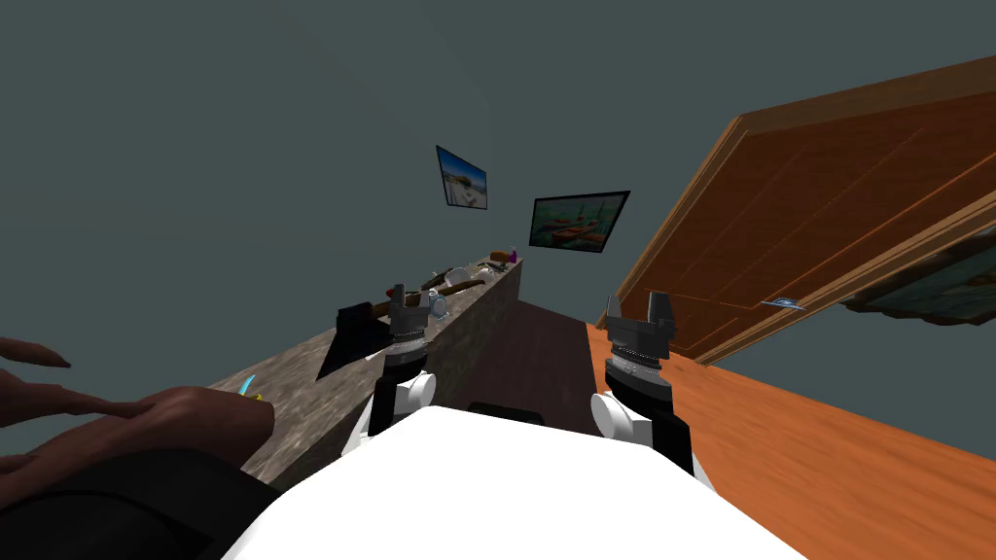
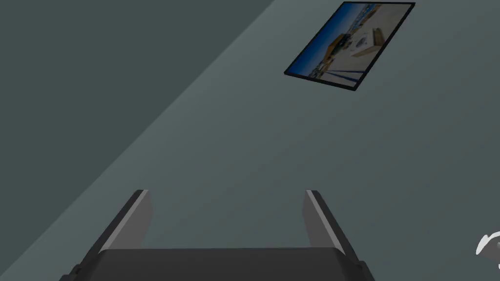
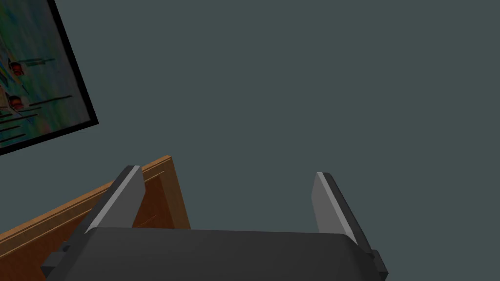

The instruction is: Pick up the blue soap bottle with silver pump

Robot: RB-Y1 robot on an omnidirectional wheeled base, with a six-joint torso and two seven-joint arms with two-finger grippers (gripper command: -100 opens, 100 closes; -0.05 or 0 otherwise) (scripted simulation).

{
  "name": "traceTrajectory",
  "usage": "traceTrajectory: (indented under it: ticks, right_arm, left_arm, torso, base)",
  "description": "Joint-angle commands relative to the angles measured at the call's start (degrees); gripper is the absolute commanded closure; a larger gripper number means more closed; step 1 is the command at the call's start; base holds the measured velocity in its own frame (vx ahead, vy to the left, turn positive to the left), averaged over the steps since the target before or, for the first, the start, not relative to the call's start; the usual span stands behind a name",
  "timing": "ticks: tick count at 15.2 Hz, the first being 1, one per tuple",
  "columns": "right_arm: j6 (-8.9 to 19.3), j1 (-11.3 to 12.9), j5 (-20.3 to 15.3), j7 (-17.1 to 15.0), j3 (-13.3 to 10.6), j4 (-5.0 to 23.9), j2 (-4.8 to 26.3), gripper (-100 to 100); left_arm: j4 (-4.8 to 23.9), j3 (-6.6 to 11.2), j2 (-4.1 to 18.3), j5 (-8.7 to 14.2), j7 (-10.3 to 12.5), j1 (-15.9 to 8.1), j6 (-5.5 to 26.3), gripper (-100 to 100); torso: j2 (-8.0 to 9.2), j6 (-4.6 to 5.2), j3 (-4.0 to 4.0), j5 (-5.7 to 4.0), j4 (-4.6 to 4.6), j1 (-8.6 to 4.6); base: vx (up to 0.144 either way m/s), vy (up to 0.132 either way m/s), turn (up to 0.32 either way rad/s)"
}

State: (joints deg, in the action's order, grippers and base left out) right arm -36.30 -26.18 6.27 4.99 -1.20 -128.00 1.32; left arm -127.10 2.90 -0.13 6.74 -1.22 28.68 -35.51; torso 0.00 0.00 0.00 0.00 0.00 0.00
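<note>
Bottle cannot be told apart among the small things being carried on the grey bench. Left hand and right hand are being held raised, wide apart, gripping nothing

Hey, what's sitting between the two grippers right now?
In the head view, the side face of the speckled counter and a dark brown strip of floor lie between the left gripper and the right gripper.
</note>
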Motion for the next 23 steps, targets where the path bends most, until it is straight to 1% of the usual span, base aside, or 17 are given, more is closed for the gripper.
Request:
traceTrajectory:
  ticks: [1,2,3,5,6,8,9,10,11,12,13,16,18,19,20,21,23]
  right_arm:
    - [0.00,0.00,0.00,0.00,0.00,0.00,0.00,0]
    - [0.00,0.00,0.00,0.00,0.00,0.00,0.00,0]
    - [0.00,0.00,0.00,0.00,0.00,0.00,0.00,0]
    - [0.00,-0.01,0.00,0.00,0.00,0.00,0.00,0]
    - [0.00,-0.01,0.00,0.00,0.00,0.00,0.00,0]
    - [0.00,-0.01,0.00,0.00,0.00,0.00,0.00,0]
    - [0.00,-0.01,0.00,0.00,0.00,0.00,0.00,0]
    - [0.00,-0.01,0.00,0.00,0.00,0.00,0.00,0]
    - [0.00,-0.01,0.00,0.00,0.00,0.00,0.00,0]
    - [0.00,-0.01,0.00,0.00,0.00,0.00,0.00,0]
    - [0.00,-0.01,0.00,0.00,0.00,0.00,0.00,0]
    - [0.00,-0.01,0.00,0.00,0.00,0.00,0.00,0]
    - [0.00,-0.01,0.00,0.00,0.00,0.00,0.00,0]
    - [0.00,-0.01,0.00,0.00,0.00,0.00,0.00,0]
    - [0.00,-0.01,0.00,0.00,0.00,0.00,0.00,0]
    - [0.00,-0.01,0.00,0.00,0.00,0.00,0.00,0]
    - [0.00,-0.01,0.00,0.00,0.00,0.00,0.00,0]
  left_arm:
    - [0.06,-0.04,2.06,0.00,0.63,1.12,-0.09,-100]
    - [0.12,-0.07,3.48,0.01,1.28,2.22,-0.18,-100]
    - [0.12,-0.07,3.48,0.01,1.28,2.22,-0.18,-100]
    - [0.32,-0.14,6.18,0.05,3.20,5.35,-0.44,-100]
    - [0.32,-0.14,6.18,0.05,3.20,5.35,-0.44,-100]
    - [0.57,-0.20,8.40,0.16,5.92,8.67,-0.80,-100]
    - [0.57,-0.20,8.40,0.16,5.92,9.52,-0.80,-100]
    - [0.70,-0.21,9.35,0.24,7.56,10.99,-1.01,-100]
    - [0.70,-0.21,9.35,0.24,7.56,11.93,-1.01,-100]
    - [0.83,-0.21,10.23,0.34,9.38,13.30,-1.25,-100]
    - [0.83,-0.21,10.23,0.34,9.38,14.51,-1.25,-100]
    - [1.06,-0.18,11.92,0.61,13.32,18.59,-1.80,-100]
    - [1.06,-0.18,11.92,0.61,13.52,20.12,-1.80,-100]
    - [1.18,-0.13,12.76,0.78,15.82,22.25,-2.10,-100]
    - [1.18,-0.13,12.76,0.78,15.82,23.10,-2.10,-100]
    - [1.29,-0.07,13.61,0.97,17.70,24.41,-2.41,-100]
    - [1.29,-0.07,13.61,0.97,18.25,26.18,-2.41,-100]
  torso:
    - [0.00,0.00,0.00,0.00,0.00,0.00]
    - [-0.02,0.00,-0.01,0.00,0.00,0.02]
    - [-0.07,0.00,-0.04,0.01,-0.01,0.05]
    - [-0.16,-0.01,-0.09,0.01,-0.04,0.07]
    - [-0.22,-0.01,-0.12,0.02,-0.05,0.07]
    - [-0.27,-0.01,-0.15,0.01,-0.06,0.07]
    - [-0.32,0.00,-0.18,0.02,-0.07,0.09]
    - [-0.33,-0.01,-0.19,0.02,-0.08,0.10]
    - [-0.34,-0.01,-0.20,0.02,-0.08,0.12]
    - [-0.33,-0.01,-0.19,0.03,-0.08,0.11]
    - [-0.33,-0.01,-0.19,0.02,-0.08,0.10]
    - [-0.30,-0.01,-0.18,0.02,-0.07,0.10]
    - [-0.34,-0.01,-0.19,0.03,-0.08,0.12]
    - [-0.30,-0.01,-0.17,0.02,-0.07,0.10]
    - [-0.29,0.00,-0.17,0.02,-0.07,0.09]
    - [-0.30,0.00,-0.17,0.02,-0.07,0.09]
    - [-0.36,-0.01,-0.21,0.02,-0.08,0.11]
  base:
    - [0.012,0.004,-0.011]
    - [0.036,0.011,-0.023]
    - [0.044,0.012,-0.017]
    - [0.063,0.011,-0.030]
    - [0.070,0.009,-0.026]
    - [0.081,0.014,-0.044]
    - [0.087,0.022,-0.039]
    - [0.087,0.024,-0.041]
    - [0.078,0.022,-0.033]
    - [0.080,0.018,-0.034]
    - [0.073,0.015,-0.033]
    - [0.078,0.023,-0.048]
    - [0.074,0.025,-0.030]
    - [0.070,0.018,-0.037]
    - [0.073,0.021,-0.045]
    - [0.095,0.020,-0.077]
    - [0.078,0.027,-0.030]
